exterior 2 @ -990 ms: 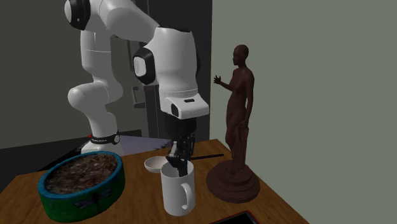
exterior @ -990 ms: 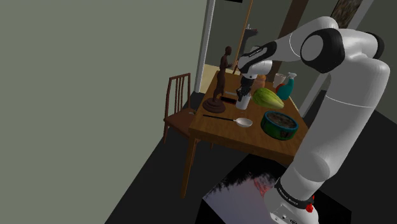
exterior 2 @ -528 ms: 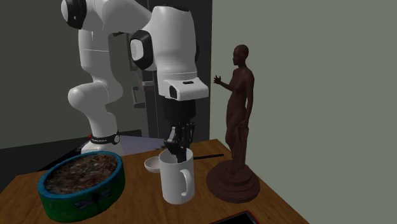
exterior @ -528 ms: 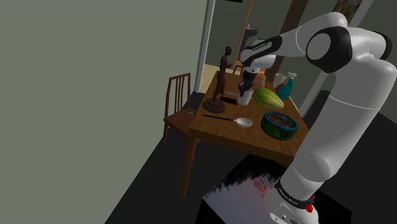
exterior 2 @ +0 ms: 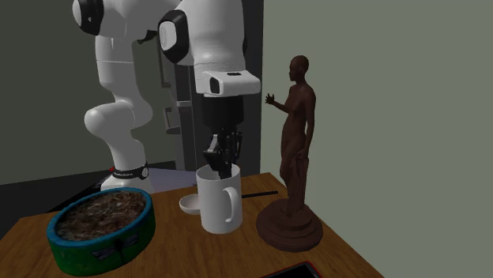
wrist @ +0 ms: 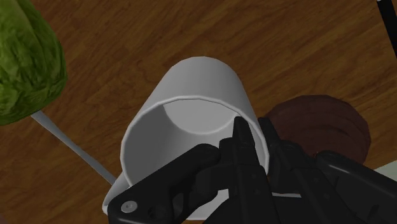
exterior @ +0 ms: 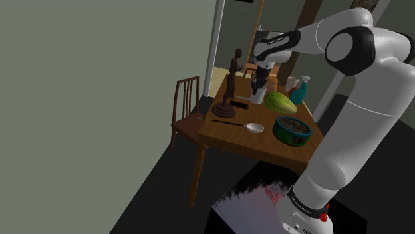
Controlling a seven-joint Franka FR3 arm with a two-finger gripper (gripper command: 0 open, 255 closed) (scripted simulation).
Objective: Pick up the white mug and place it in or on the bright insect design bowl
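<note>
The white mug hangs upright a little above the wooden table, its handle toward the statue. My gripper is shut on the mug's rim, one finger inside and one outside. In the wrist view the black fingers clasp the mug's wall on the side near the statue's base. The bowl, with a teal-green wall, an insect drawing and dark contents, stands on the table at the second exterior view's left, apart from the mug. In the shoulder view the mug hangs under the gripper, and the bowl sits nearer the stand.
A dark brown statue stands close beside the mug. A small white spoon-like dish lies behind the mug. A green leafy lump, a teal bottle and a thin dark stick share the table. A chair stands at its far side.
The gripper has risen with the mug in it, lifting the mug off the table. The bowl and the statue have not moved.
</note>
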